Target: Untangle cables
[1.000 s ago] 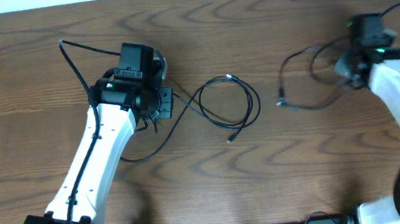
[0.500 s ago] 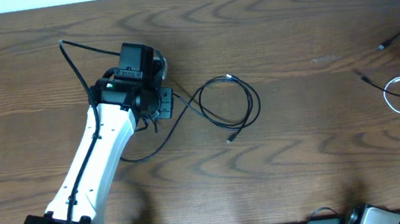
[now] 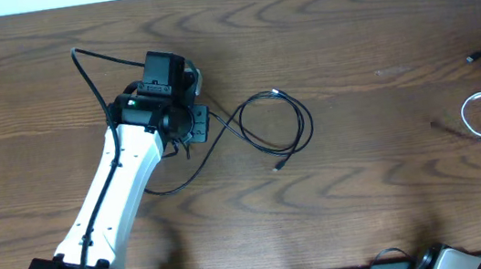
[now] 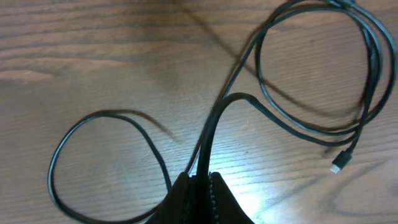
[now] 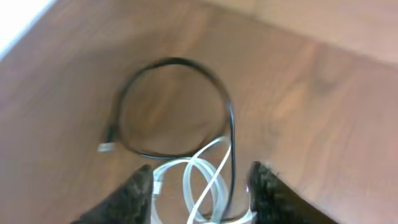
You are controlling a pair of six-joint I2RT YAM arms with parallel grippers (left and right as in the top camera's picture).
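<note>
**Wooden table point(image 3: 347, 29) with three thin cords, two black and one white, and two claws.** The left claw point(image 4: 199, 182), at the end of the white left arm point(image 3: 110, 196), is pressed together on the first black cord point(image 4: 371, 62), which rises from between its fingertips. Ahead of this claw and to its right, the cord lies flat in a large double loop that ends in one small plug point(image 4: 339, 165). To the claw's left the same cord makes one smaller single loop. The right claw point(image 5: 200, 168) stands with its two fingers point(image 5: 140, 193) well apart. The white cord point(image 5: 208, 180) lies between them in small overlapping loops. One strand of the second black cord point(image 5: 231, 130) runs down between the fingers beside those loops, and blur hides whether it lies over or under them. Ahead of the right claw this black cord forms one round loop, and its plug end point(image 5: 106, 147) lies ahead and to the left. Blur also hides whether either finger touches a cord. From overhead, the white cord and the second black cord lie at the far right edge of the table, well apart from the cord in the left claw. Bare wood lies between the two groups.
</note>
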